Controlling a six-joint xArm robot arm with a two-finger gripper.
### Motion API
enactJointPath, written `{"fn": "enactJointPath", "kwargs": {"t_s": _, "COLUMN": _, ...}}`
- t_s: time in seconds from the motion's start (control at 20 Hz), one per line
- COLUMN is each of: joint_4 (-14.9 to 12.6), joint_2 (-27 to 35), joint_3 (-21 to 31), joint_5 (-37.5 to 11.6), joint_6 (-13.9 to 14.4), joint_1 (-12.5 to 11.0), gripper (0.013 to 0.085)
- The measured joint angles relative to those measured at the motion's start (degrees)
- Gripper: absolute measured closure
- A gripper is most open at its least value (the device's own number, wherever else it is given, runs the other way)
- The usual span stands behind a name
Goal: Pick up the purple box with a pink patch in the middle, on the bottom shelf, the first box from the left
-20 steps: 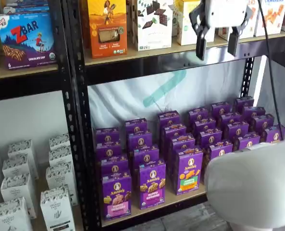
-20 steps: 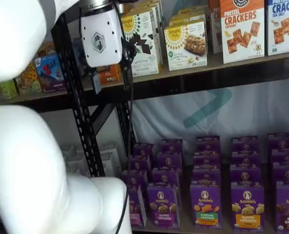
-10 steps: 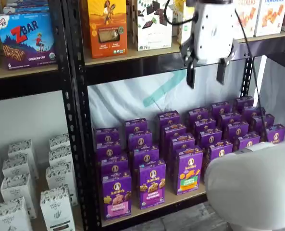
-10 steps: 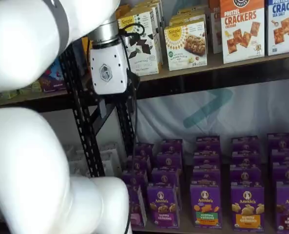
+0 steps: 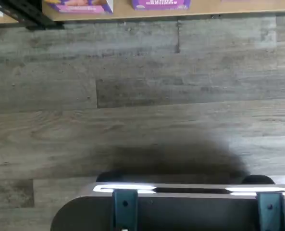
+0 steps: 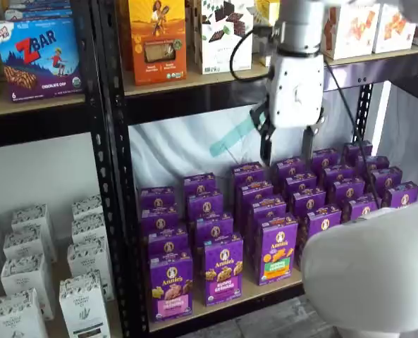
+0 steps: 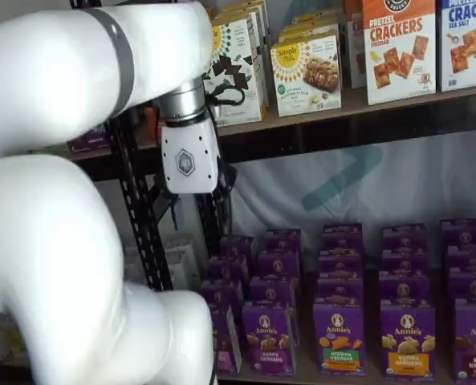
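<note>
The purple box [image 6: 171, 285] with its pink band stands upright at the front left of the bottom shelf [image 6: 265, 290]. In a shelf view the box [image 7: 224, 341] shows only as a sliver behind my white arm. The wrist view catches only the lower edge of the purple box [image 5: 80, 5] on the shelf board [image 5: 204, 10]. My gripper [image 6: 286, 146] hangs below the upper shelf, well above and to the right of the box, open, nothing between its black fingers. In a shelf view the gripper [image 7: 191, 204] is side-on.
Several more purple cartons [image 6: 275, 248] fill the bottom shelf in rows. A black perforated upright [image 6: 113, 211] borders the box on its left, with white cartons [image 6: 82, 299] beyond. Orange and white cartons [image 6: 157, 39] stand on the upper shelf. My white arm link [image 6: 371, 271] fills the lower right.
The gripper has come down and to the left, from level with the upper shelf's cartons to below that shelf's edge. It has stayed open.
</note>
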Motion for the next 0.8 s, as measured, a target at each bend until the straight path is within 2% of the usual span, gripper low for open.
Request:
{"fn": "enactJointPath", "kwargs": {"t_s": 0.2, "joint_4": 0.72, "joint_2": 1.29, "joint_3": 4.5, "joint_5": -6.48, "joint_6": 0.56, "joint_1": 1.0, "gripper": 0.013}}
{"fn": "enactJointPath", "kwargs": {"t_s": 0.5, "joint_4": -0.03, "joint_2": 3.88, "joint_3": 10.75, "joint_5": -18.39, "joint_6": 2.92, "joint_1": 3.9, "gripper": 0.013}}
{"fn": "enactJointPath", "kwargs": {"t_s": 0.8, "joint_4": -1.6, "joint_2": 9.7, "joint_3": 14.19, "joint_5": -29.17, "joint_6": 6.43, "joint_1": 7.21, "gripper": 0.013}}
